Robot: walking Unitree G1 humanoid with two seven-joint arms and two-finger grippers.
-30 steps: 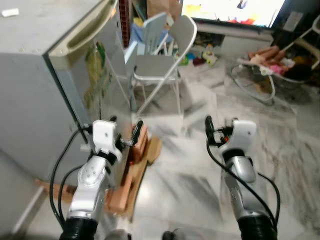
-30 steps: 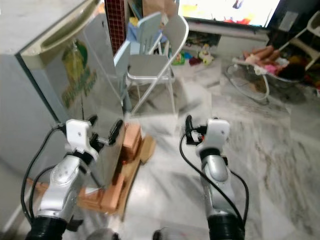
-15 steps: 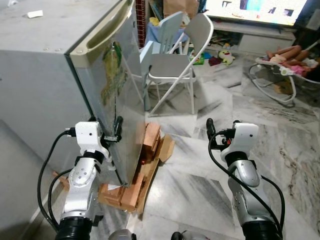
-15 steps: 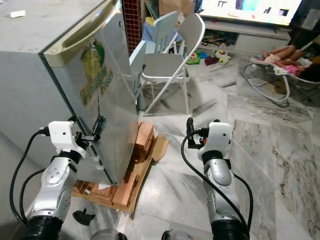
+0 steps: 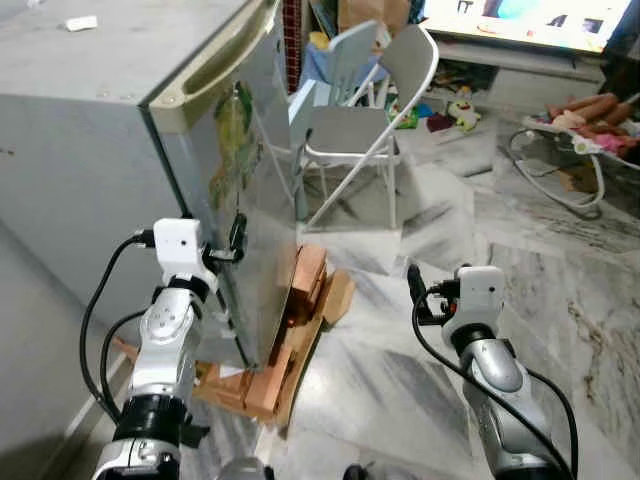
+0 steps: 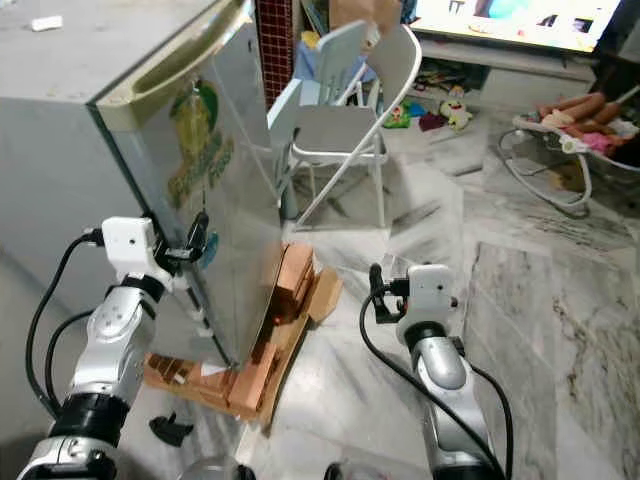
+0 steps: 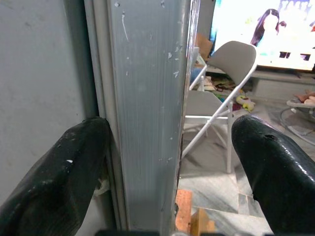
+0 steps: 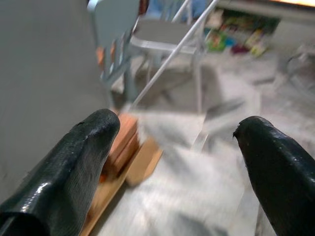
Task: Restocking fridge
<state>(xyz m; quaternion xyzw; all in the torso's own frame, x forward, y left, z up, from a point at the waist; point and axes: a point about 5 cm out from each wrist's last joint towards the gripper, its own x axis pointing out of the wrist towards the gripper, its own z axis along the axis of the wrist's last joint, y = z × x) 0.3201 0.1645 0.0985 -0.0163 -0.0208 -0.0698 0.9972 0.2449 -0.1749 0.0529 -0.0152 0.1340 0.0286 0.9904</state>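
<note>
- The fridge (image 5: 120,130) is located at 10 o'clock, closed, standing on wooden blocks (image 5: 290,330).
- The left gripper (image 7: 170,162) is spread open, its fingers (image 7: 59,182) straddling the door edge (image 7: 147,108); one is seated at the seam, the other held clear.
- The right gripper (image 8: 179,162) is held released and empty at 4 o'clock, above the marble floor (image 5: 400,370).
- The door-opening step is judged in hand.
- Next, closure on the edge and an outward pull are called for; no stock is seen.
</note>
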